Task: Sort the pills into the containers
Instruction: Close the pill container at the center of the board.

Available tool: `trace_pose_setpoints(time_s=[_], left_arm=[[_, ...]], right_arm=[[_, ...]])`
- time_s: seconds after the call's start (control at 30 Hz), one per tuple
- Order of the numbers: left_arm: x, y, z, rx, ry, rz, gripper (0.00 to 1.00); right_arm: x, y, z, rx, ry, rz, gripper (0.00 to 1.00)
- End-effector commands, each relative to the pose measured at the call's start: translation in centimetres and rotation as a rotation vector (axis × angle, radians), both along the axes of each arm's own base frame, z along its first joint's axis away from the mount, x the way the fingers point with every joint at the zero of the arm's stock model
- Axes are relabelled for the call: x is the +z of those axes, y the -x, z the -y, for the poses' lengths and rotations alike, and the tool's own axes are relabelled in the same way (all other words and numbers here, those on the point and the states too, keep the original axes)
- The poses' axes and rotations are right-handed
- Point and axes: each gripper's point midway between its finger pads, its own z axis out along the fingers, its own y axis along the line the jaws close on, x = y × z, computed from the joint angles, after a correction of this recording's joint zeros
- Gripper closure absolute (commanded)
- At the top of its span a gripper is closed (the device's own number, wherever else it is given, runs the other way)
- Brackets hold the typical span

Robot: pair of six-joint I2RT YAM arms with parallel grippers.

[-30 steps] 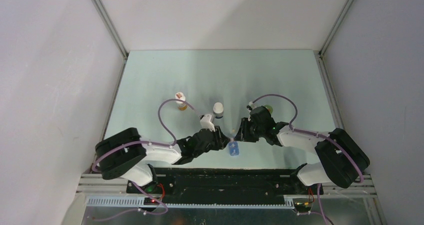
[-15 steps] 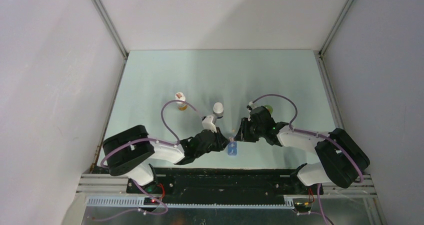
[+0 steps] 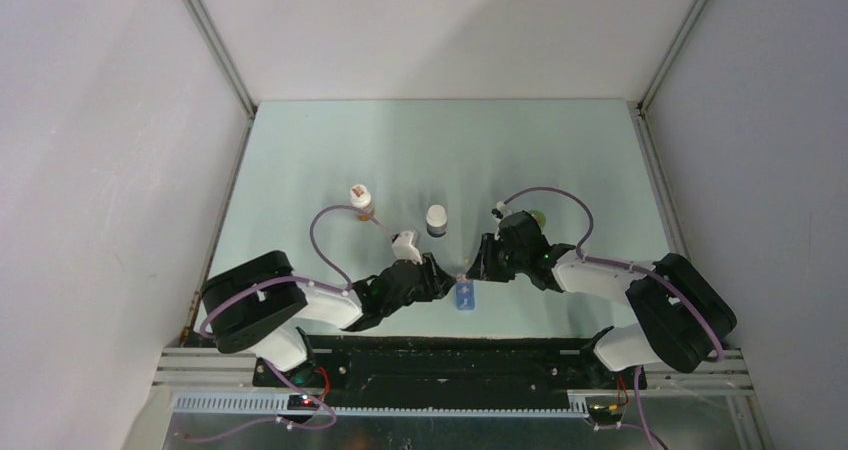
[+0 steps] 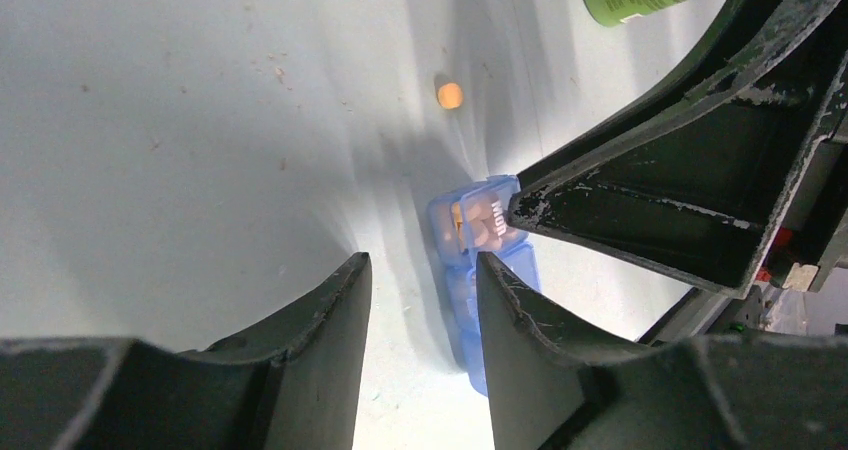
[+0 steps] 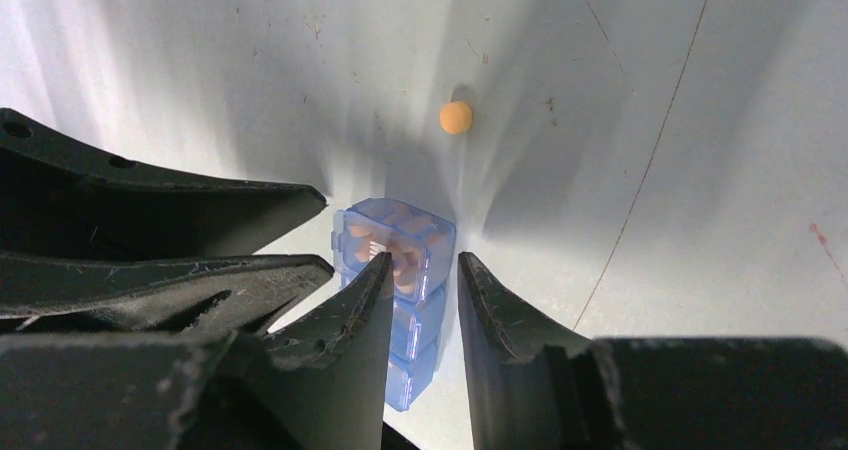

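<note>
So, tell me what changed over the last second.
The left hand swung slightly to the left, and its wrist now clears the white-capped bottle. Its fingers stand apart with nothing between them. The right hand, the blue pill box and that bottle stayed where they were.

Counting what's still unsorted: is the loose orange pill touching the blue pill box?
Apart. Right wrist view: the pill lies on bare table beyond the pill box, a clear gap between.
</note>
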Motion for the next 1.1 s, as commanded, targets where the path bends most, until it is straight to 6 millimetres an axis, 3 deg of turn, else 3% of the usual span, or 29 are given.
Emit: trace_pose_setpoints(time_s=[0.0,0.37,0.7,1.07], left_arm=[[2.2,-1.3,0.0,0.061,0.087,0.041,0.51],[1.0,-1.3,0.3,0.053,0.121,0.004,0.55],[-1.3,-0.6,0.0,0.033,0.078,-0.03,0.77],[-3.2,0.7,-0.8,0.006,0.029,-0.059,0.84]], right_arm=[[-0.8,-0.1,0.3,-0.014,0.031,0.0,0.66],[-0.6,0.5,-0.2,0.017,0.006,-0.013,0.63],[-0.6,0.6,-0.6,0.022,-0.011,-0.028,0.64],[-1.0,0.7,-0.9,-0.001,-0.011,-0.045,0.66]])
